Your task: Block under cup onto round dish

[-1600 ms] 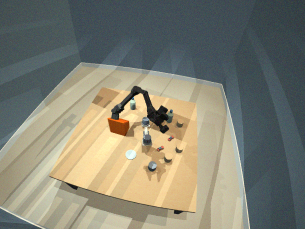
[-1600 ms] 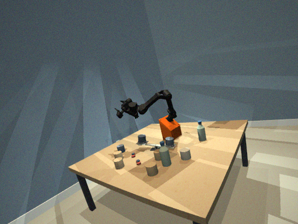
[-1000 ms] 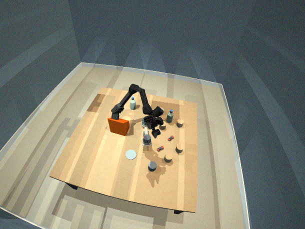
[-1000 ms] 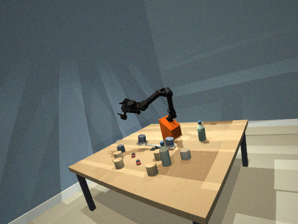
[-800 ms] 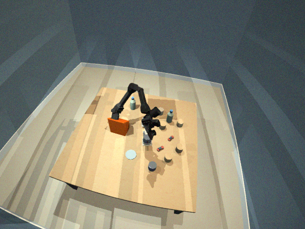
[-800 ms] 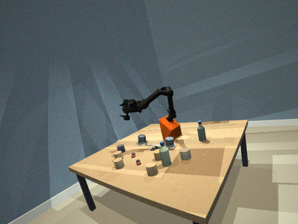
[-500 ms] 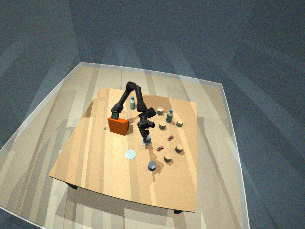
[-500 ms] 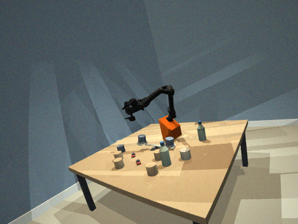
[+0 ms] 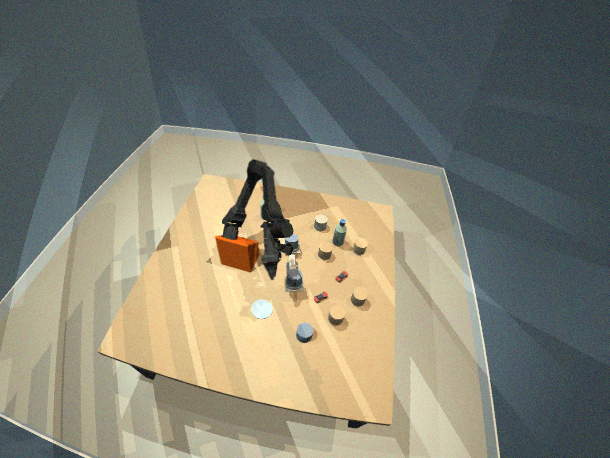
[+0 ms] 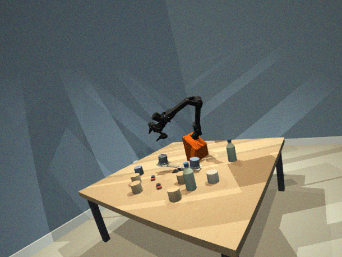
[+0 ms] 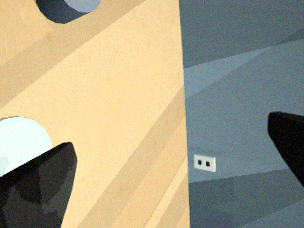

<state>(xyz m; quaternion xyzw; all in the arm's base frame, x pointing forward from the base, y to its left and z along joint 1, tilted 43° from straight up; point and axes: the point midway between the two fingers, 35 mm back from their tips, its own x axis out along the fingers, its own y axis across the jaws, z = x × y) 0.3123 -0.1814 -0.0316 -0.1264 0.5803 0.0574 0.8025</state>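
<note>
Two blue-grey cups stand on the ends of the small balance (image 9: 292, 260) (image 10: 171, 166): one cup (image 9: 294, 278) (image 10: 162, 159) on the end farther from the orange base, the other cup (image 9: 292, 242) (image 10: 194, 163) on the nearer end, partly behind the arm in the top view. No block shows. The round pale dish (image 9: 262, 309) (image 11: 25, 137) lies on the table and nothing is seen on it. My gripper (image 9: 281, 262) (image 10: 154, 136) (image 11: 171, 137) is open and empty, high above the table. Its left finger overlaps the dish's edge in the wrist view.
A loose blue-grey cylinder (image 9: 304, 332) (image 10: 138, 170) (image 11: 60, 12) stands beyond the balance. Several tan cylinders, two toy cars (image 9: 342, 276) (image 9: 320, 297) and a bottle (image 9: 339, 234) (image 10: 189, 179) stand to one side. Another bottle (image 10: 231, 152) stands near the orange base (image 9: 237, 253) (image 10: 194, 148).
</note>
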